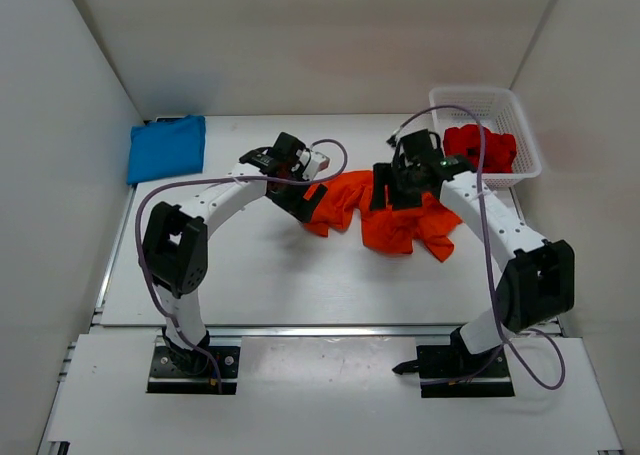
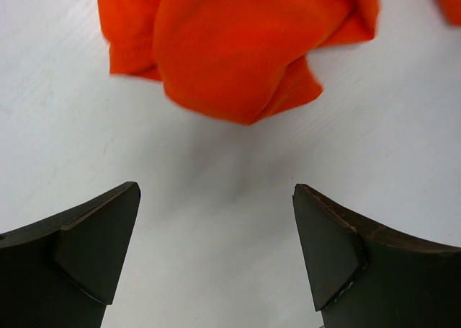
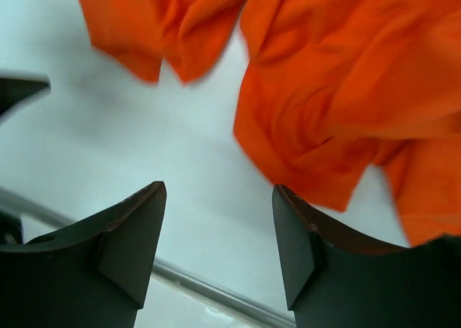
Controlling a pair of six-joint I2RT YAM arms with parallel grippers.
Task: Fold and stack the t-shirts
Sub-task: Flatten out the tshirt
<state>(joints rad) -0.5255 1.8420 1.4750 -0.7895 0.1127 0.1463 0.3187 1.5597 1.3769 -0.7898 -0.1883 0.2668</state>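
An orange t-shirt lies crumpled in the middle of the table. My left gripper hangs over its left end, open, with only bare table between the jaws; the orange t-shirt lies just ahead of it. My right gripper hovers over the shirt's upper middle, open and holding nothing; the orange t-shirt fills the area ahead of its fingers. A blue t-shirt lies folded at the far left. A deep red t-shirt sits bunched in the basket.
A white lattice basket stands at the far right corner. White walls close in the table on the left, back and right. A metal rail runs along the table's near edge.
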